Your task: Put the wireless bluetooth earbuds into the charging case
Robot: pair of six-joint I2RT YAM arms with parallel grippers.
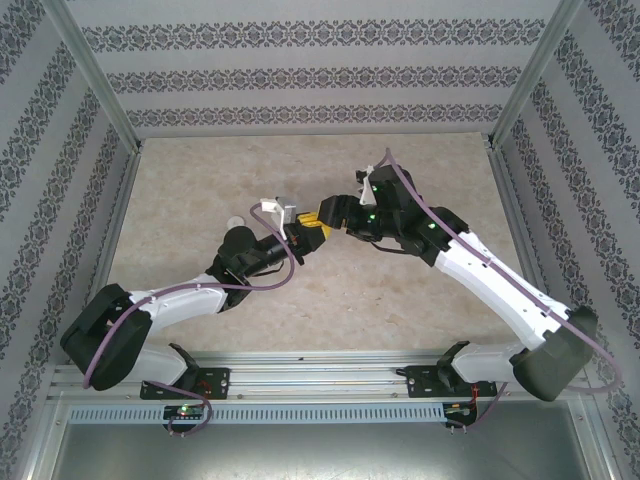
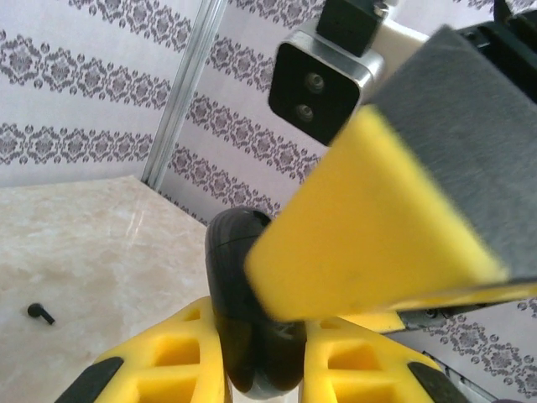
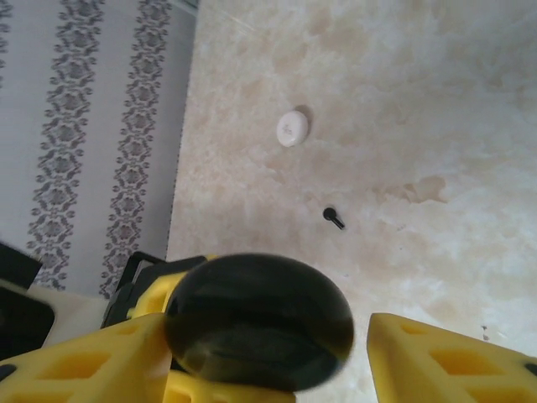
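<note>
The black round charging case stands on edge, pinched between the yellow fingers of my left gripper, which is shut on it. My right gripper is open around the same case: its left finger lies against the case, while its right finger stands apart with a gap. The two grippers meet above the middle of the table. One black earbud lies loose on the table, and it also appears as a small black earbud at the left of the left wrist view.
A white round case lies closed on the marble table, beyond the black earbud. The patterned wall and a metal post bound the left side. The right arm's wrist camera hangs close above the left gripper.
</note>
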